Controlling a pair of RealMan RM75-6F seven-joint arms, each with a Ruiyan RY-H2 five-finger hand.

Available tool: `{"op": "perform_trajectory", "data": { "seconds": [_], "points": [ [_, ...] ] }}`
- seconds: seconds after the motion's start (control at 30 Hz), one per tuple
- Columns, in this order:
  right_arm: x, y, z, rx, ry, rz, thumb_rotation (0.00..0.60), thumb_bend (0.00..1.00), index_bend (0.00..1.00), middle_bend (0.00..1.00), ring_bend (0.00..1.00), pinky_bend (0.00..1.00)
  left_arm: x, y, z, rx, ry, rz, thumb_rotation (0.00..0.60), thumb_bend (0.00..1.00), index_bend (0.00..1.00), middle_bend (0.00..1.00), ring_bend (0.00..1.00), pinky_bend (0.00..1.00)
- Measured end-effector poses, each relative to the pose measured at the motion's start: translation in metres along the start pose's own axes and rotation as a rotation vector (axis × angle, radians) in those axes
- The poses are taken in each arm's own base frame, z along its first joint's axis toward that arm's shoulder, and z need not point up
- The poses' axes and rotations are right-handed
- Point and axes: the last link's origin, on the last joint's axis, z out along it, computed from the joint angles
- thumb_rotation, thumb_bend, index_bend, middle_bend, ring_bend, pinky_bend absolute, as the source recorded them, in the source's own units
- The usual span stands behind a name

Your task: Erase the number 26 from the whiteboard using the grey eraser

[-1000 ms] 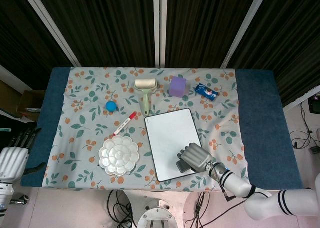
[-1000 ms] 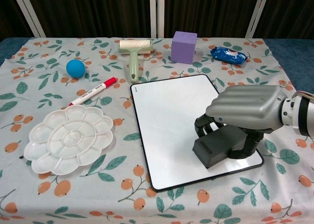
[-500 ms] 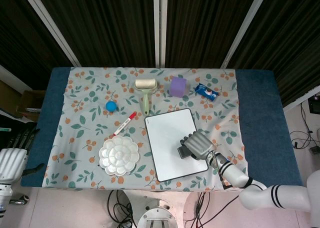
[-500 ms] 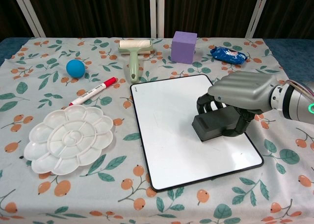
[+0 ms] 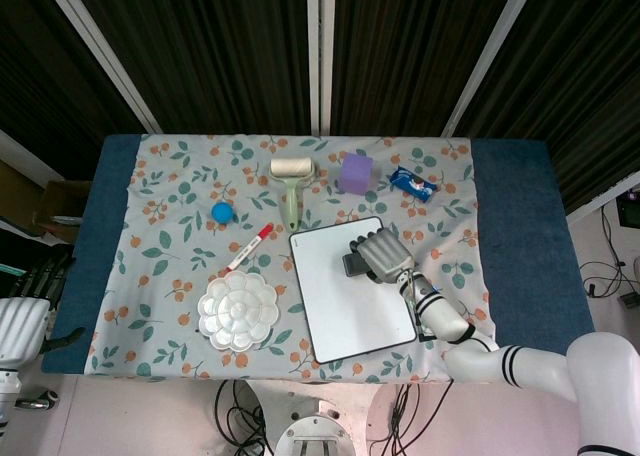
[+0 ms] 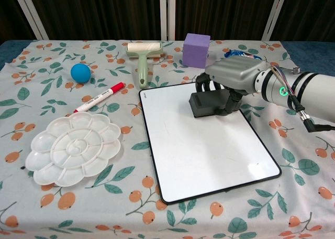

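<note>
The whiteboard (image 5: 340, 311) (image 6: 193, 150) lies near the table's front, right of centre; its surface looks blank, with no number visible. My right hand (image 5: 378, 253) (image 6: 233, 76) holds the dark grey eraser (image 5: 353, 265) (image 6: 208, 104) against the board's far right part, fingers curled over the eraser's top. My left hand (image 5: 22, 326) hangs off the table's left front corner, away from everything; its fingers are stretched out open.
A white flower-shaped palette (image 5: 237, 311) (image 6: 73, 147) sits left of the board. A red marker (image 6: 99, 97), a blue ball (image 6: 80, 72), a lint roller (image 6: 143, 58), a purple cube (image 6: 196, 50) and a blue packet (image 5: 412, 183) lie further back.
My right hand has slid the eraser from the board's near right corner up to its far right part.
</note>
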Motion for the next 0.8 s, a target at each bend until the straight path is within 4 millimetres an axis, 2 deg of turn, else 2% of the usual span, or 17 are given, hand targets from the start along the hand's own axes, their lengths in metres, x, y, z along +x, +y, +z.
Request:
{"op": "perform_trajectory", "data": {
  "seconds": [0.13, 0.3, 0.5, 0.63, 0.8],
  "points": [
    [0.0, -0.004, -0.002, 0.027, 0.007, -0.005, 0.6, 0.29, 0.8, 0.68, 0.62, 0.73, 0.0, -0.001, 0.0, 0.005, 0.0, -0.002, 0.6, 0.0, 0.03, 0.05, 0.04, 0.18],
    [-0.008, -0.01, -0.023, 0.088, -0.026, -0.03, 0.6, 0.29, 0.8, 0.68, 0.62, 0.73, -0.002, 0.003, 0.001, -0.009, -0.002, -0.004, 0.6, 0.0, 0.03, 0.05, 0.04, 0.18],
    [-0.013, -0.014, -0.064, 0.164, -0.058, -0.038, 0.6, 0.29, 0.8, 0.68, 0.62, 0.73, -0.002, 0.008, 0.004, -0.024, 0.002, -0.004, 0.6, 0.0, 0.03, 0.05, 0.04, 0.18],
    [-0.018, -0.01, -0.095, 0.191, -0.089, -0.041, 0.6, 0.29, 0.8, 0.68, 0.62, 0.73, -0.002, 0.01, 0.004, -0.031, 0.0, -0.005, 0.6, 0.0, 0.03, 0.05, 0.04, 0.18],
    [-0.024, -0.008, -0.121, 0.208, -0.135, -0.042, 0.6, 0.29, 0.81, 0.69, 0.63, 0.73, -0.002, 0.013, 0.005, -0.04, -0.001, -0.003, 0.6, 0.0, 0.03, 0.05, 0.04, 0.18]
  ]
}}
